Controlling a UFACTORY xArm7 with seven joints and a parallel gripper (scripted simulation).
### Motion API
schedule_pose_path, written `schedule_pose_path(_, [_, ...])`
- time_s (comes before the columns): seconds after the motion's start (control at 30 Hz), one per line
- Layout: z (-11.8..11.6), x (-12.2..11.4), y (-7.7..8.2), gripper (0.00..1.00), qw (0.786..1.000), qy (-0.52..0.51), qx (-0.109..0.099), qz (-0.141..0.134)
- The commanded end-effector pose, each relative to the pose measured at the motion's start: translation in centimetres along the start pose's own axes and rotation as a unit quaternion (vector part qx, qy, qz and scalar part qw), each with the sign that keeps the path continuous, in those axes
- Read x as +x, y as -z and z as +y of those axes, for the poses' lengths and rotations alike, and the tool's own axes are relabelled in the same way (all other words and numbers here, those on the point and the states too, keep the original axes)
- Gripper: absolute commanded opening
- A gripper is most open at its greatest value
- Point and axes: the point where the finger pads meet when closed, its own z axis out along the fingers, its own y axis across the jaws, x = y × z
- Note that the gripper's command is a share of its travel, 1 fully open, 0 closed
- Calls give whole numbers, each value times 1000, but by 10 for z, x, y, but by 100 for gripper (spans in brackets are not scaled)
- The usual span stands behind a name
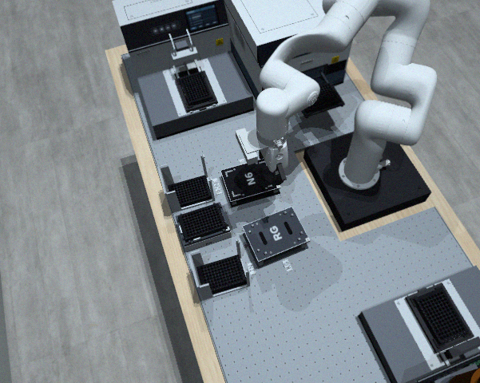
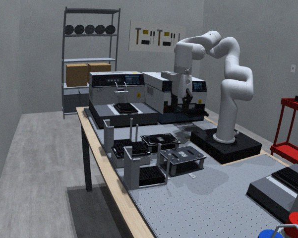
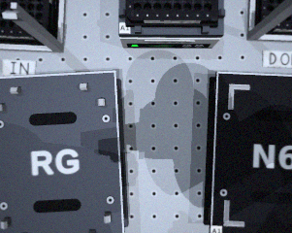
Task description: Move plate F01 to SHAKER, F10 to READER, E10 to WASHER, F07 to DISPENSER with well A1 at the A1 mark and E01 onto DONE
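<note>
My gripper hangs open and empty, high above the deck by the right edge of the black nest N6; it also shows in the side view. The wrist view looks down on the deck between the grey nest RG and N6; my fingers are out of that view. Both nests are bare. A black plate sits on the shaker between the DONE rack and the IN rack. Its A1 end shows in the wrist view. Both racks hold black plates.
A plate sits on the back-left instrument. Another plate sits on the instrument behind my arm, partly hidden by it. A third plate sits on the front-right instrument. Tall rack posts stand by the racks. My base block is to the right.
</note>
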Motion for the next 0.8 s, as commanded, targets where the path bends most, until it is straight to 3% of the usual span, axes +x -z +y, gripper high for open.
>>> schedule_pose_path(0.0, [13, -6, 2, 100, 1000, 0, 0, 2])
schedule_pose_path(0.77, [77, -36, 1, 100, 1000, 0, 0, 2])
